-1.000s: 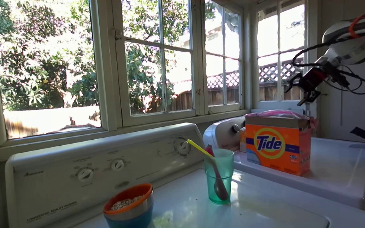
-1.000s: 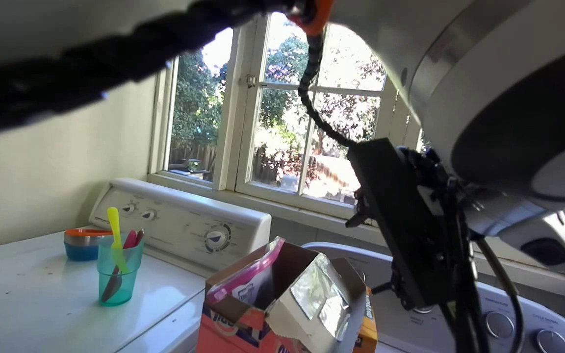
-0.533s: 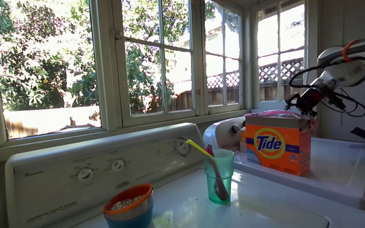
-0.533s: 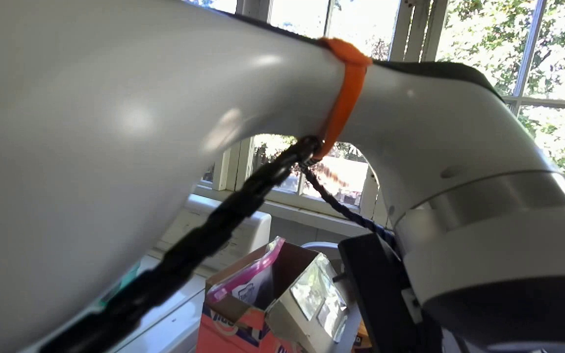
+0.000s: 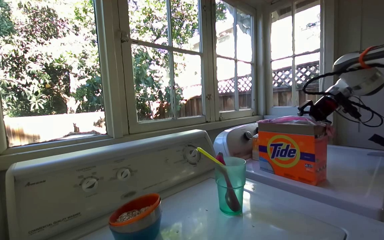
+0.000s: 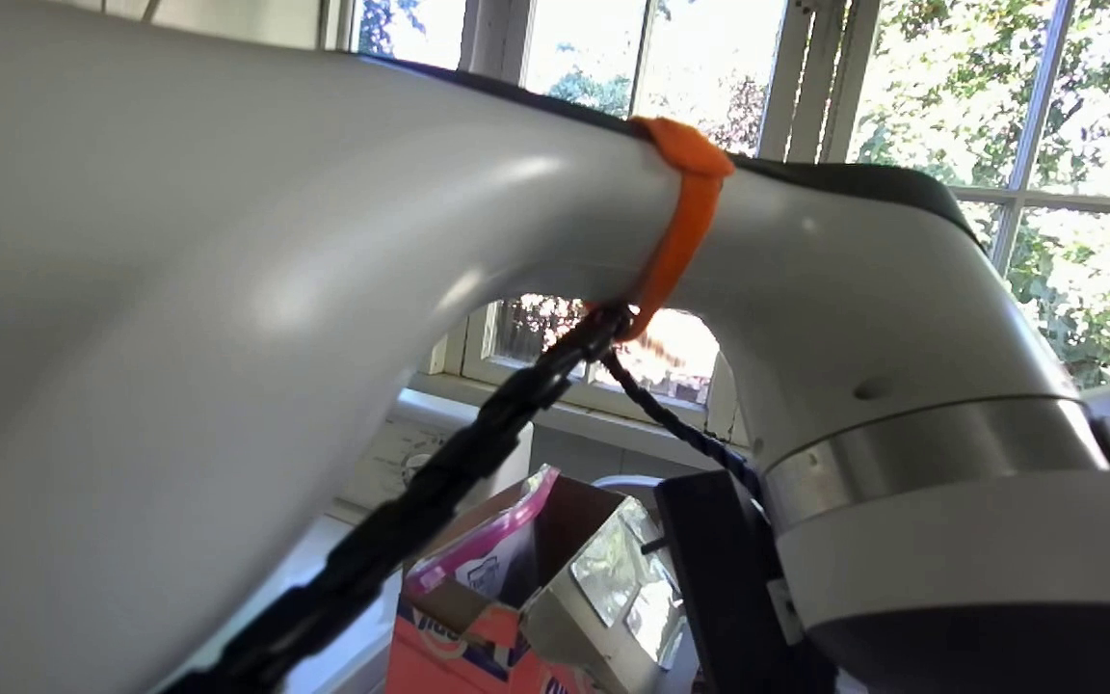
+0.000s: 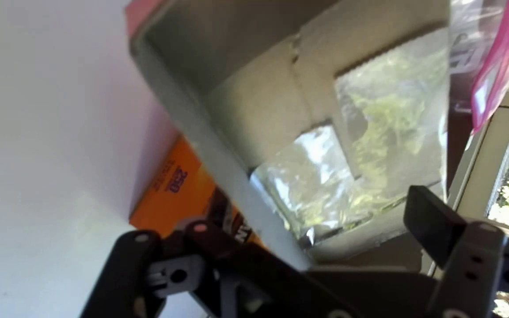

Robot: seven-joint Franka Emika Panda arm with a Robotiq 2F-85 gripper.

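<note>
Orange cardboard forms the body of the detergent box (image 5: 295, 173), which stands upright on the far white machine (image 5: 355, 173), at right in an exterior view. Its top is open, and a lid flap (image 6: 594, 617) with shiny film patches leans outward from the rim. A plastic bag (image 6: 507, 545) with a pink edge protrudes from the opening.

The gripper (image 7: 307, 212) is positioned just beyond the box, near the flap. Its jaws are apart; in the wrist view, the end of the flap appears between them. Contact between fingers and cardboard cannot be determined.

A smaller orange carton (image 7: 170, 207) sits just beside the detergent box. The white arm (image 6: 343, 241), fitted with an orange strap (image 6: 690, 217) and a black cable (image 6: 430, 492), extends from the right in an exterior view.

On the near washer (image 5: 278, 216), a green cup (image 5: 221, 196) holds a dark spoon (image 5: 232, 198) and a yellow handle (image 5: 208, 155). Left of the cup is an orange-rimmed bowl (image 5: 152, 220) containing pale flakes (image 5: 132, 214).
</note>
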